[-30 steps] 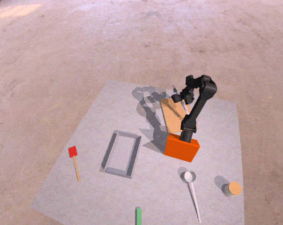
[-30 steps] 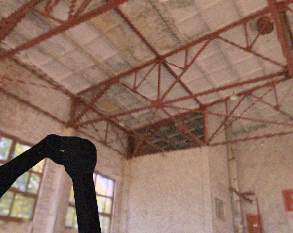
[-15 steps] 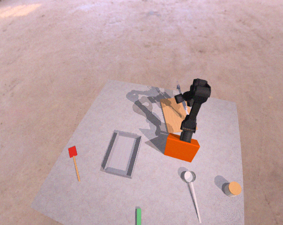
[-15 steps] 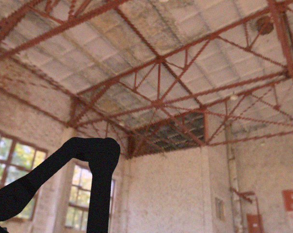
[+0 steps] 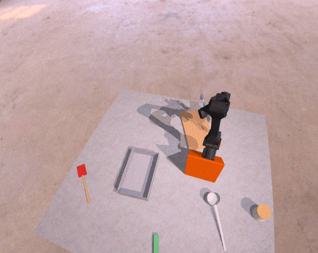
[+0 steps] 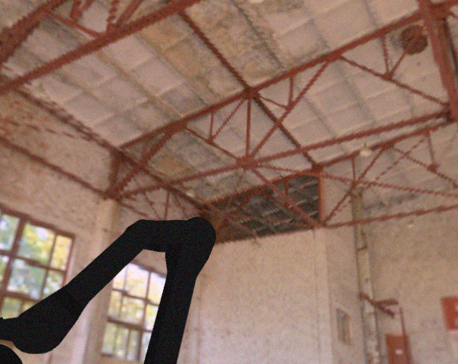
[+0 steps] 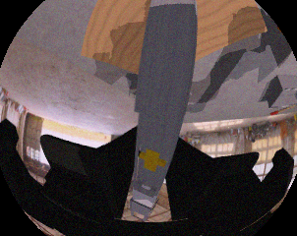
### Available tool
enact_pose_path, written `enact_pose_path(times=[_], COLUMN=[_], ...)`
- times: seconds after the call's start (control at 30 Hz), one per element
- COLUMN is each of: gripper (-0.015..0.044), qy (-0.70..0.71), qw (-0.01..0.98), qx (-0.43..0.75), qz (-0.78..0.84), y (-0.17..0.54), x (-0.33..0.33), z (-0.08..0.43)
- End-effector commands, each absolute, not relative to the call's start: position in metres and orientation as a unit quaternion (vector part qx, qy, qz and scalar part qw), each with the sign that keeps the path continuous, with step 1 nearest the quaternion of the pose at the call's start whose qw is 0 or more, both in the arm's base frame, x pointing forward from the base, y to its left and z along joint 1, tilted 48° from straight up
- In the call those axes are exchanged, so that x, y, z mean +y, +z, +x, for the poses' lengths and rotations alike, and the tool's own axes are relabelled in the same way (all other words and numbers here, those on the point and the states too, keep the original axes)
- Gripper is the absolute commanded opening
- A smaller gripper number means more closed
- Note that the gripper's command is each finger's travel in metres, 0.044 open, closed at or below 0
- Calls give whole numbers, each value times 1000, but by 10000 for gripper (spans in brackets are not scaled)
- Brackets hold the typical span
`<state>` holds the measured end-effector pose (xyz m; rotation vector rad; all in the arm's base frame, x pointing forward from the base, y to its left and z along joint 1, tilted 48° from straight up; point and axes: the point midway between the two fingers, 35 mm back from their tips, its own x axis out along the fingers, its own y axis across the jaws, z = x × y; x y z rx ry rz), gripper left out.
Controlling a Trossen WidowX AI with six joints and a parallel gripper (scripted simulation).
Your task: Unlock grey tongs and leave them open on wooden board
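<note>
Evidently, the fingers are clamped, only slightly apart, on the grey tongs point(image 5: 201, 96) point(image 7: 164, 88), which carry a yellow mark point(image 7: 151, 160) but no lettering I can read. Partly hidden by the black arm point(image 5: 216, 125) point(image 6: 174, 266), the tongs are held over the wooden board point(image 5: 193, 127) point(image 7: 111, 44). Farther out, the roasting tin point(image 5: 153, 174) sits on the worktop point(image 5: 175, 217).

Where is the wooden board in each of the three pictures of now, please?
Top: right of centre, the wooden board lies behind the orange block, partly hidden by the arm.
Exterior: not in it.
Wrist: at the upper edge, showing on both sides of the grey tongs.
Shared landmark: the tongs, in top and wrist; exterior shares only the black arm.
</note>
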<state>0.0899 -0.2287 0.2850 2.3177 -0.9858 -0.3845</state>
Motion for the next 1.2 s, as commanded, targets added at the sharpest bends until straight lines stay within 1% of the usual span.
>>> enact_pose_path(times=[0.0, 1.17], gripper=[-150, -150], qy=[-140, -144], qw=[304, 295], qx=[-364, -368], qz=[869, 870], y=[285, 285], x=[-224, -227], z=[91, 91])
